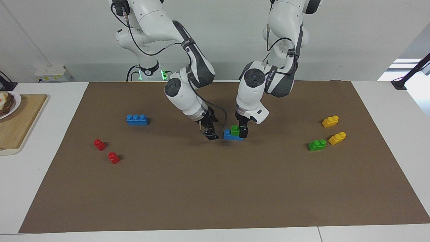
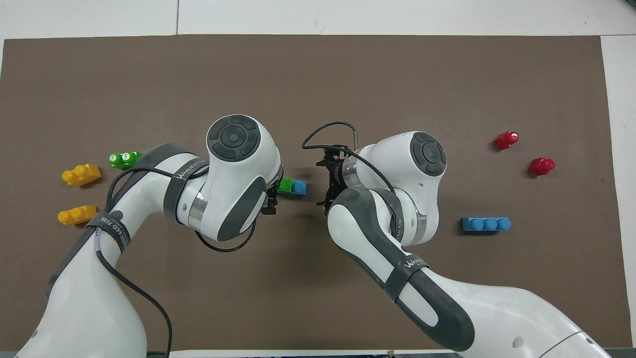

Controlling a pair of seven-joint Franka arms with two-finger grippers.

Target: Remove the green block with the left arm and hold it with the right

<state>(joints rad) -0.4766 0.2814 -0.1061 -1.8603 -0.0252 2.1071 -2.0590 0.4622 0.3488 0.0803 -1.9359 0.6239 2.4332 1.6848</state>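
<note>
The green block [image 1: 235, 129] [image 2: 284, 185] is stacked on one end of a blue brick [image 1: 231, 135] [image 2: 299, 187] at the middle of the brown mat. My left gripper [image 1: 241, 130] is above the stack, open, with its fingers still clear of the green block; one black finger [image 1: 244, 132] covers the block's end. In the overhead view the left wrist hides most of that gripper. My right gripper [image 1: 210, 133] [image 2: 323, 183] is open and low over the mat, just beside the bare end of the blue brick, not touching it.
A second green block [image 1: 317, 145] and two yellow bricks [image 1: 330, 121] [image 1: 337, 138] lie toward the left arm's end. A loose blue brick [image 1: 137, 119] and two red bricks [image 1: 99, 144] [image 1: 114, 157] lie toward the right arm's end, with a wooden board [image 1: 20, 124] off the mat.
</note>
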